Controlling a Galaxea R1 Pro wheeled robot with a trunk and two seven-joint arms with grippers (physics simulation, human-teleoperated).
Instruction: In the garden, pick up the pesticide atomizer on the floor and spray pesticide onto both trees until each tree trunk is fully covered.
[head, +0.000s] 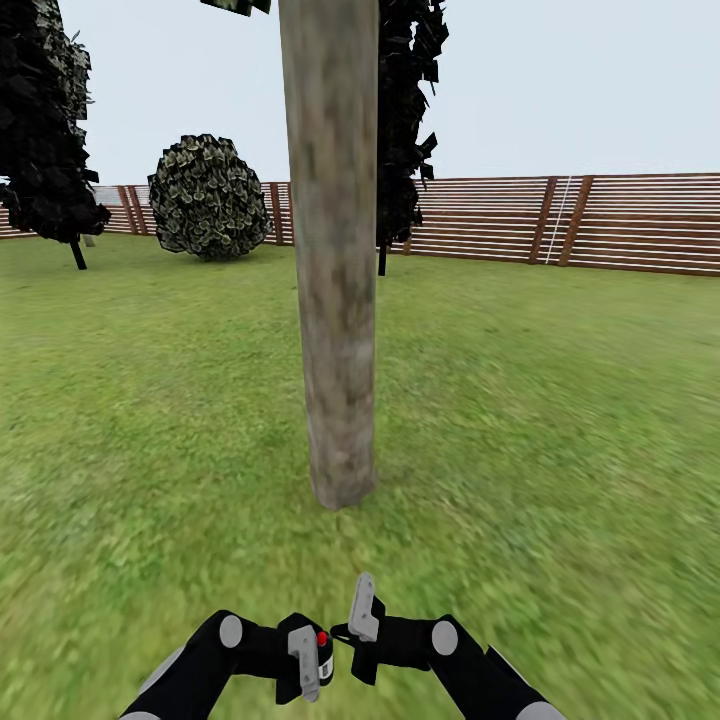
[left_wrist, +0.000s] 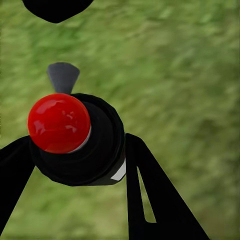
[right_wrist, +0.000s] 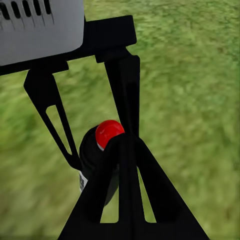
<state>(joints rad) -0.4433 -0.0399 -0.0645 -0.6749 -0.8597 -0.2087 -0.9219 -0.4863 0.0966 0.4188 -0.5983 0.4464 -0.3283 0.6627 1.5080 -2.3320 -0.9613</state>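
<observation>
Left pincer (left_wrist: 75, 150) grips the red-capped atomizer (left_wrist: 75, 140), its body mostly hidden; right pincer (right_wrist: 127, 150) touches it, fingers closed together. Ahead stands the tree trunk (head: 335, 250), crown cut off, on lawn (head: 550, 420).

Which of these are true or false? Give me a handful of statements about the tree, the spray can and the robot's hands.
1. A pale trunk stands on the lawn straight ahead of the robot. True.
2. The atomizer lies loose on the grass. False: the left gripper is closed on it, its fingers against the black body.
3. The atomizer has a red top. True.
4. The right gripper also clamps the atomizer. False: its fingers are closed together, and the can sits in the other gripper.
5. A brick wall closes off the garden. False: it is a brown slatted wooden fence.
</observation>
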